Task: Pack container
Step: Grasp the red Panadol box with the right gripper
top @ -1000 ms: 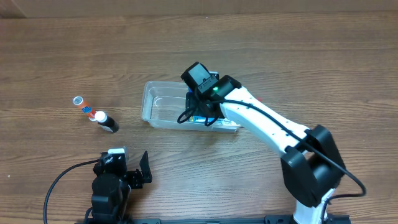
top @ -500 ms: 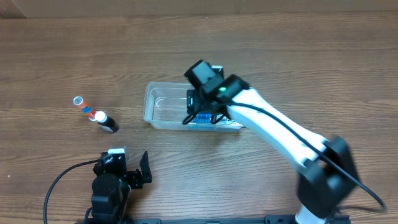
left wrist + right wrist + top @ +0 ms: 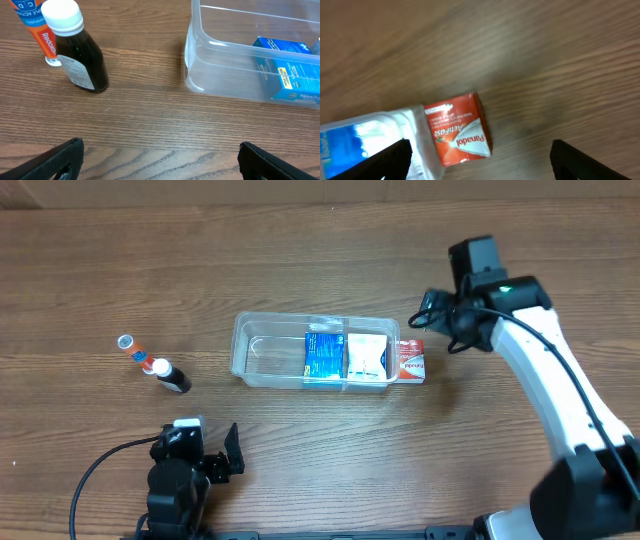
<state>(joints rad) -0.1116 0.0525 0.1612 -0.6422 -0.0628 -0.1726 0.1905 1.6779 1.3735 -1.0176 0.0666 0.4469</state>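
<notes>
The clear plastic container [image 3: 262,348] lies mid-table and holds a blue box [image 3: 324,355] and a white box [image 3: 367,357]. A red Panadol box [image 3: 411,361] lies on the table against its right end; it also shows in the right wrist view [image 3: 458,130]. My right gripper [image 3: 432,323] is open and empty above the table, up and right of the red box; its fingers frame the box in the right wrist view [image 3: 480,157]. My left gripper [image 3: 222,450] is open and empty near the front edge. The left wrist view shows the container [image 3: 220,75] and blue box [image 3: 292,70].
A dark bottle with a white cap [image 3: 170,375] and an orange tube [image 3: 138,354] with a clear cap stand at the left; both show in the left wrist view, the bottle [image 3: 80,55] in front of the tube [image 3: 35,25]. The table is bare wood elsewhere.
My right gripper has left the container and swung up and right. The blue box and white box now lie uncovered in the container. The left arm has not moved.
</notes>
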